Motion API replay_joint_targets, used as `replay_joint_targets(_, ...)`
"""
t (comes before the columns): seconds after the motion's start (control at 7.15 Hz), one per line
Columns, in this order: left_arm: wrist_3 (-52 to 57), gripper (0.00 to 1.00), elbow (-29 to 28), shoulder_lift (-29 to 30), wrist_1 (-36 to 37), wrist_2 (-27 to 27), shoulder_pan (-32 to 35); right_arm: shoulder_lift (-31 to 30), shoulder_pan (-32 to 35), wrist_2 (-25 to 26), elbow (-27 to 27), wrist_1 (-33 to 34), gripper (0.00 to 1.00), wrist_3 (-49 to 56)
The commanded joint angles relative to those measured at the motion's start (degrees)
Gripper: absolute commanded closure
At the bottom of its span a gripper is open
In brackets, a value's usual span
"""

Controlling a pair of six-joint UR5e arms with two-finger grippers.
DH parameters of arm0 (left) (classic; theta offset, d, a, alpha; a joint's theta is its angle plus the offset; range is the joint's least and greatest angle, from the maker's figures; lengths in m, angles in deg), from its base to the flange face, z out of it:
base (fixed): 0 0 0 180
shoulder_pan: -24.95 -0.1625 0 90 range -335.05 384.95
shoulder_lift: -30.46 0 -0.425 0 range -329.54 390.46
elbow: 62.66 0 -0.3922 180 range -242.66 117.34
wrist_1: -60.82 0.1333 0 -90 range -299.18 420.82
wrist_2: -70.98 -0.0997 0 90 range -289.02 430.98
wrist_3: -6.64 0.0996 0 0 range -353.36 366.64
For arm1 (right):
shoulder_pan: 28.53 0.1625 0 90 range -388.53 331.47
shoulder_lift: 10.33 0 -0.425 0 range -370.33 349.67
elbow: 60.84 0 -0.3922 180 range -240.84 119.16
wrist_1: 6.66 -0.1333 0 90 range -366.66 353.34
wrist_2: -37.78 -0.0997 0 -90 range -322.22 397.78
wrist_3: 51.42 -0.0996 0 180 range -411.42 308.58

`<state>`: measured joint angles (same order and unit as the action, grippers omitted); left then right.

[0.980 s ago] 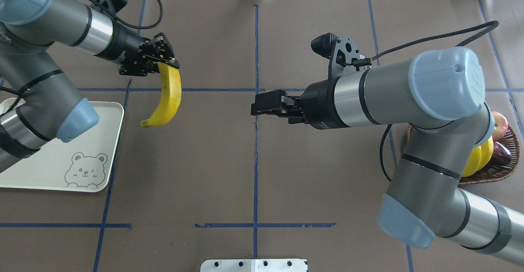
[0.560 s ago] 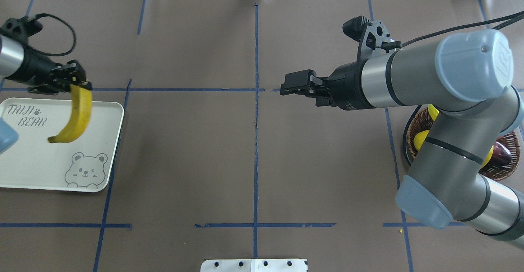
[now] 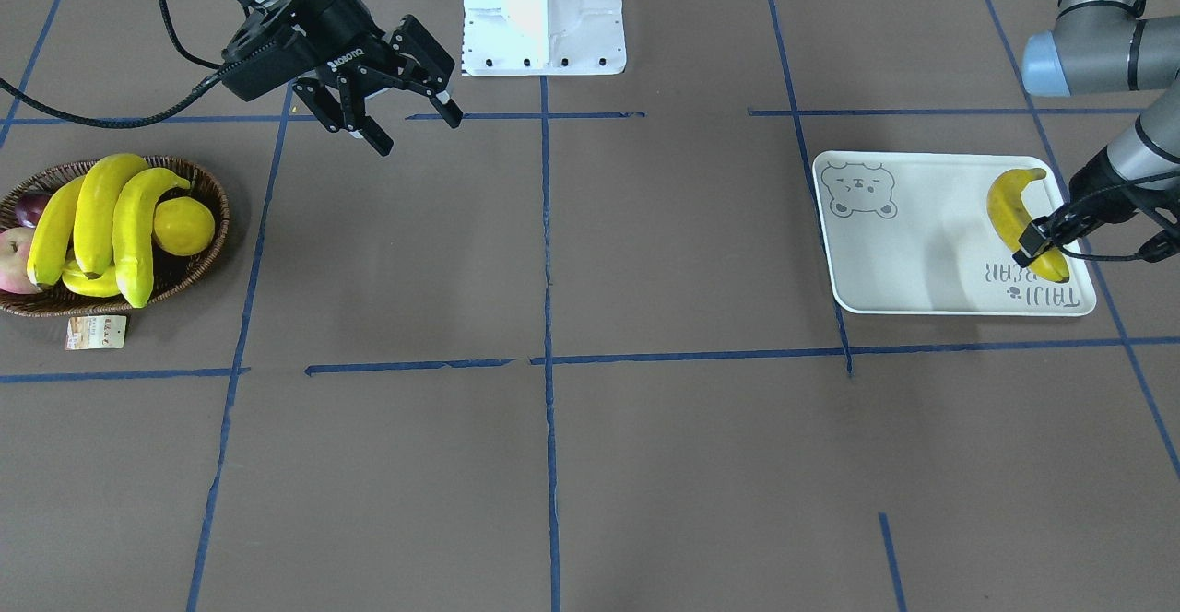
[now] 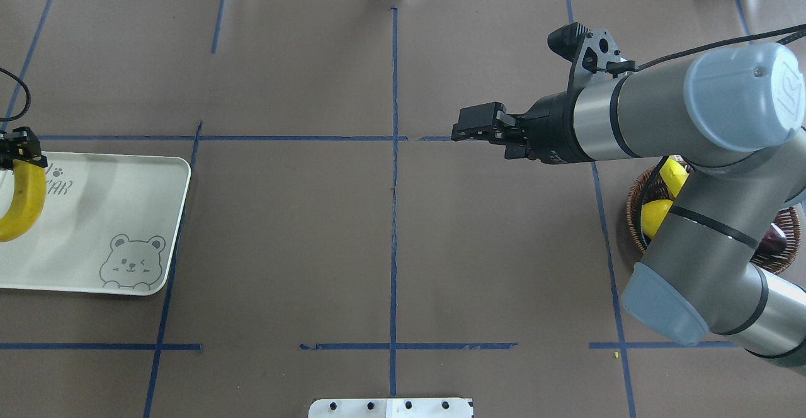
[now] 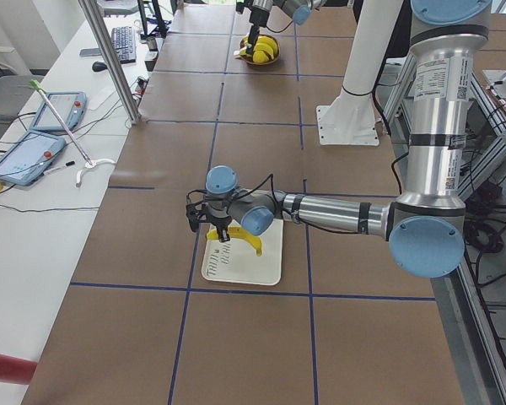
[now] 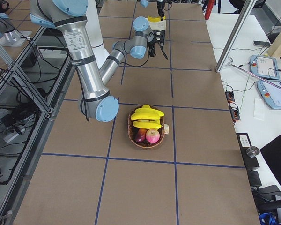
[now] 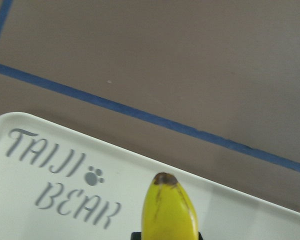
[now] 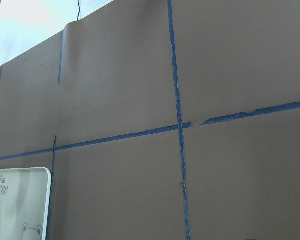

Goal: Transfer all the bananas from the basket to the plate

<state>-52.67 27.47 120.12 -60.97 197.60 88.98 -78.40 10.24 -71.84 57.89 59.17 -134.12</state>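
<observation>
**Bright, even light, soft shadows**

You get flat, bright light from above in all 6 views. Only 1 faint, soft-edged shadow lies on the plate [image 4: 126, 210]. The white robot base [image 3: 544, 4] glares to plain white in the front-facing view. In the left wrist view the banana [image 7: 170, 210] looks a little soft, the lettering [image 7: 60, 185] crisp. The right wrist view burns out at its far left corner.

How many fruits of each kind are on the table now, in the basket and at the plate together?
Bananas: 4 (three in the basket, the fourth banana in the left gripper over the plate)
Round yellow fruit: 1
Red apple: 1
Dark purple fruit: 1
Half-hidden yellow fruit: 1
Total: 8
</observation>
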Motion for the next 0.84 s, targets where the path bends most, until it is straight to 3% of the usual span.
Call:
replay_joint_targets(0.0, 0.3, 1.0, -3.5, -0.1, -0.5, -2.3, 0.0, -0.3, 0.2, 0.0, 0.0, -0.1, 0.0, 0.0)
replay_joint_targets(0.14, 1.6, 0.99, -3.6, -0.3, -0.5, -2.3, 0.0, -0.3, 0.2, 0.0, 0.1, -0.1, 0.0, 0.0)
replay_joint_targets(0.28, 1.9, 0.82, -4.3, -0.4, -0.5, -2.3, 0.0, -0.3, 0.2, 0.0, 0.0, -0.1, 0.0, 0.0)
replay_joint_targets(0.42, 2.4, 0.02, -4.4, -0.4, -0.6, -2.4, -0.1, -0.3, 0.2, 0.0, 0.0, -0.1, 0.0, 0.0)
replay_joint_targets(0.7, 3.0, 0.0, -4.6, -0.4, -2.7, -2.3, -0.1, -0.3, 0.2, -0.1, 0.1, -0.1, 0.0, 0.0)
